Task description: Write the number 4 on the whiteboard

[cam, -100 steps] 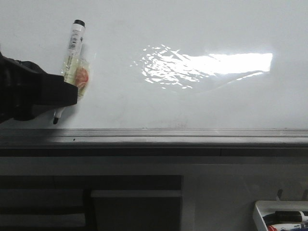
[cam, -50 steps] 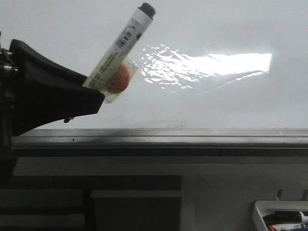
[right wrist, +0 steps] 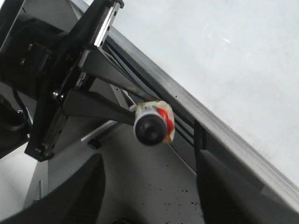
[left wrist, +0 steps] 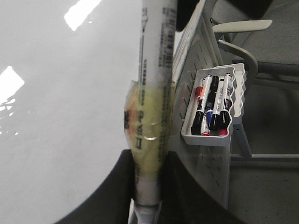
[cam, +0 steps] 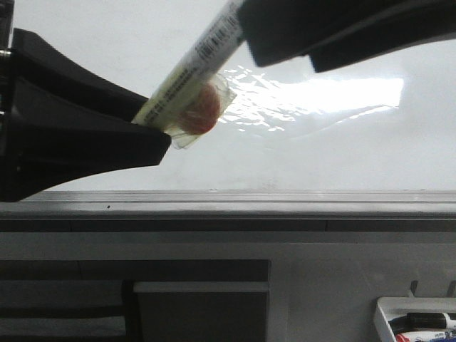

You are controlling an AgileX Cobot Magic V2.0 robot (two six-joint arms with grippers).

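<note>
Left tool (cam: 146,125) was clamped on the lower end of a white marker pen (cam: 196,60) wrapped in clear yellowish tape with an orange-red patch; the pen slanted up toward the upper middle of the large glossy white whiteboard (cam: 342,149). Right tool (cam: 299,39) hung over the pen's black capped end, its dark fingers (right wrist: 70,191) spread apart either side of the cap in the right wrist view, not touching it.

Whiteboard filled the background, with a bright glare patch (cam: 320,94) right of centre. No marker strokes showed on the visible board. Grey metal bottom rail (cam: 285,203) ran along its lower edge.

Below the rail: grey panelling and dark recesses. Small white tray (left wrist: 212,107) of red, blue and black markers was mounted near the lower right corner. A grey chair (left wrist: 261,37) stood beyond the tray in the left wrist view.
</note>
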